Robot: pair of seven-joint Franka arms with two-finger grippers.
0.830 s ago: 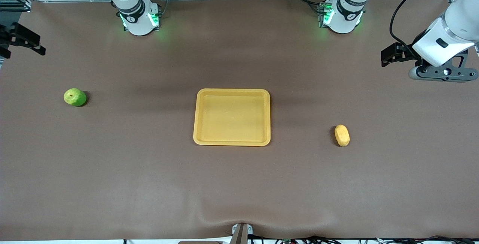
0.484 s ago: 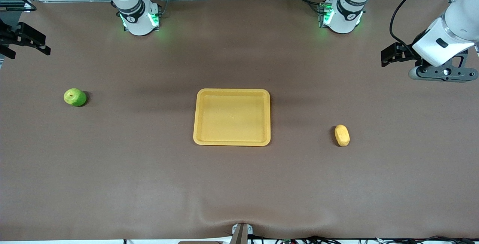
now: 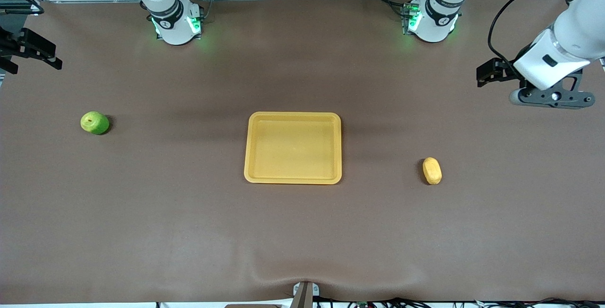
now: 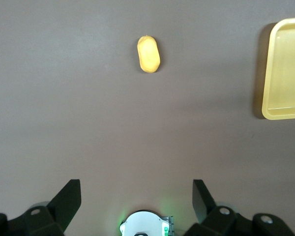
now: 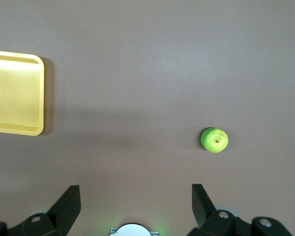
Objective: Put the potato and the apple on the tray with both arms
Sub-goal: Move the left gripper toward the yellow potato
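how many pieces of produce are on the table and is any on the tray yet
2, neither on the tray. The apple lies on the table toward the right arm's end; the potato lies toward the left arm's end, nearer the front camera. Nothing appears hidden.

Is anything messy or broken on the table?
Nothing stands out. The tray sits flat, with nothing in it. The apple and potato lie whole on the table, each at its own end.

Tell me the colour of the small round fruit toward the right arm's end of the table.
Bright green with a yellowish patch: the small round apple, best seen in the right wrist view.
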